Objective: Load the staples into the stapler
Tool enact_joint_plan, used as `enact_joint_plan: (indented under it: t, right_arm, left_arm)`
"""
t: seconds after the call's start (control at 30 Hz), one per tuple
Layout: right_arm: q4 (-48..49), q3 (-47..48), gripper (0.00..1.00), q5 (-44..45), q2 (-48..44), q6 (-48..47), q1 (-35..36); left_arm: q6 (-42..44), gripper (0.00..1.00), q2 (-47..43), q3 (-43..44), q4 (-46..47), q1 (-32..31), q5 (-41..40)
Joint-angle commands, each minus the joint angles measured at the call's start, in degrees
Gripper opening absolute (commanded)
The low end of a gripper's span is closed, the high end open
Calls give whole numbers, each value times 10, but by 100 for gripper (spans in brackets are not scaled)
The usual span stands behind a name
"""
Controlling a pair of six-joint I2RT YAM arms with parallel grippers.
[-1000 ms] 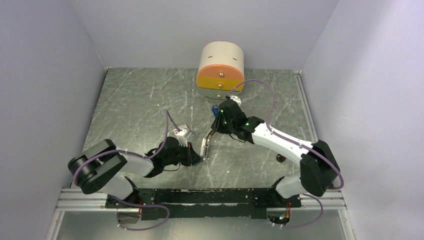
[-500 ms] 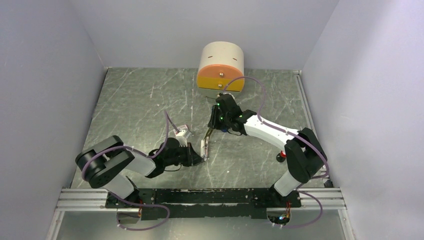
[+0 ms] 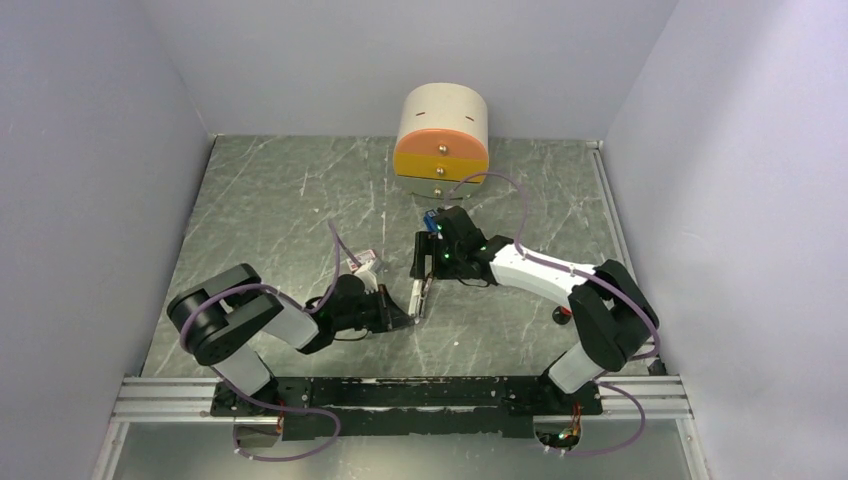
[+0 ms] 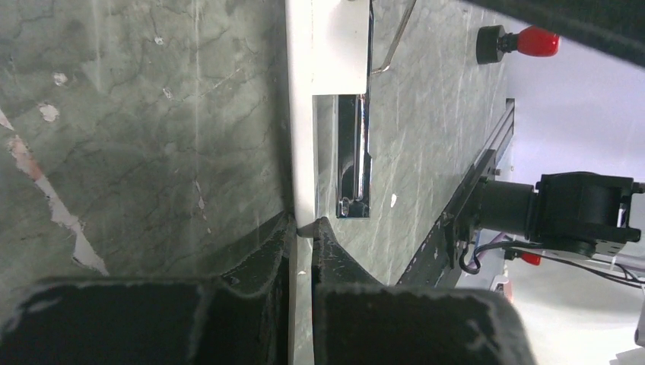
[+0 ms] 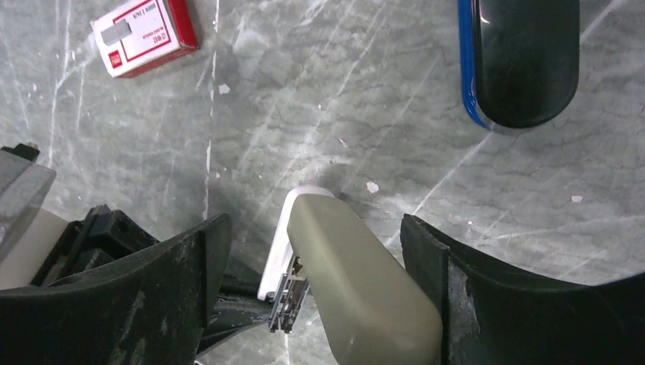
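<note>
On the marbled surface (image 3: 260,200) my left hand (image 4: 304,224) pinches the stapler (image 5: 357,281) base; my right hand (image 5: 313,228) gapes astride it; red box (image 5: 144,36) print unreadable.

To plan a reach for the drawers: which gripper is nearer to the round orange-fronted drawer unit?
Right. The right gripper, open astride the stapler, is in front of the drawer unit; the left gripper, pinching the stapler's near end, sits farther away, beyond the right one.

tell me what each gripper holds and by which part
The left gripper pinches the stapler by the end of its white base. The right gripper, open astride its beige top, grips nothing.
</note>
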Motion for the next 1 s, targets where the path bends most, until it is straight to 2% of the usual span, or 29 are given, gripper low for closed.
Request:
enact_joint_plan:
  t: [0.0, 0.17, 0.3, 0.5, 0.83, 0.97]
  right_arm:
    - [13, -19, 87, 14, -32, 6, 2]
    - [18, -45, 92, 36, -75, 31, 1]
    - [26, -81, 91, 54, -109, 67, 12]
    - [53, -125, 75, 66, -123, 113, 43]
    - [85, -105, 67, 99, -61, 124, 74]
    - [86, -97, 52, 119, -37, 130, 79]
  left_arm:
    - [-12, 5, 20, 3, -56, -9, 12]
    - [-38, 5, 22, -1, -50, -8, 15]
    - [-56, 5, 26, -7, -45, -1, 12]
    - [-66, 5, 32, -13, -24, 3, 25]
    - [-84, 5, 67, -21, 25, 4, 38]
    - [-94, 5, 83, -27, 58, 4, 43]
